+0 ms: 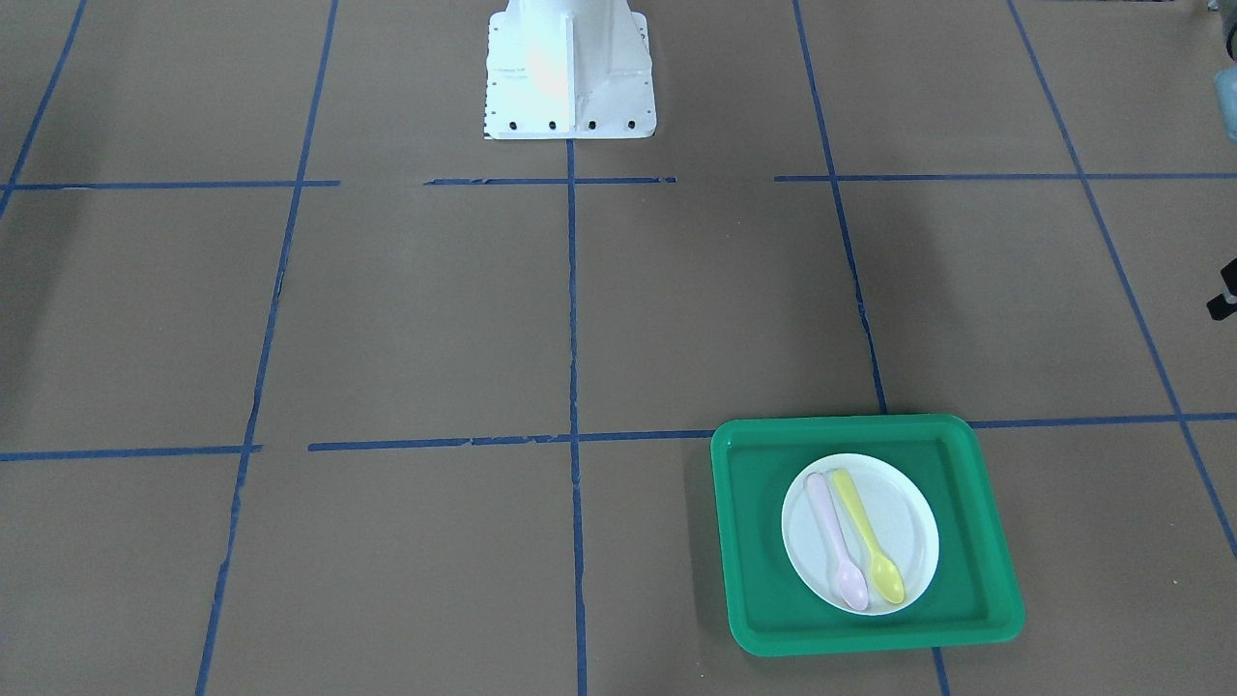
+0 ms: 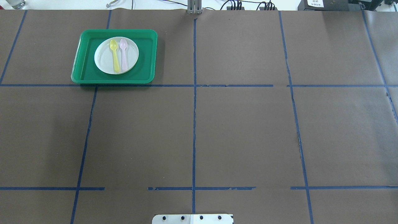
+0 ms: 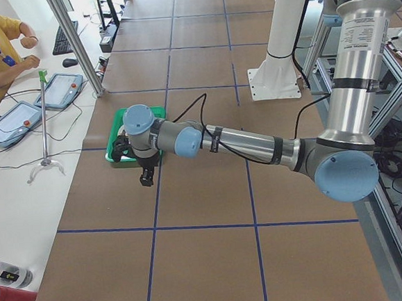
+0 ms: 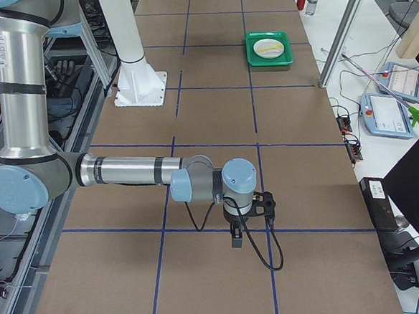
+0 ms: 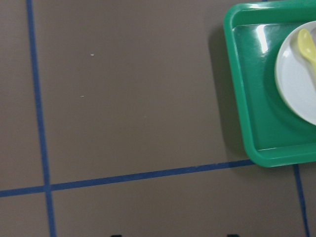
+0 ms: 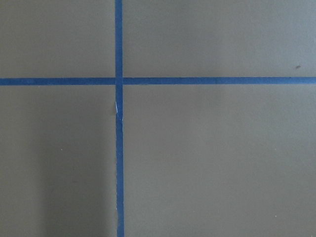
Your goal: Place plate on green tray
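Overhead exterior shows, nearest, the robot's white mount base (image 2: 192, 219), well apart from the green tray (image 2: 146, 56). Past the blue-taped brown paper, the tray lies far off to the left. The white plate (image 2: 102, 58) sits flat inside it, near its middle, carrying a yellow spoon (image 2: 115, 57) and a pink spoon (image 2: 123, 54) side by side. By that, the placing looks done, with only a retreat left. Side views put the left gripper (image 3: 146, 177) hanging just beside the tray, off its rim, and the right gripper (image 4: 237, 240) well apart from the tray. Both are open and hold nothing.
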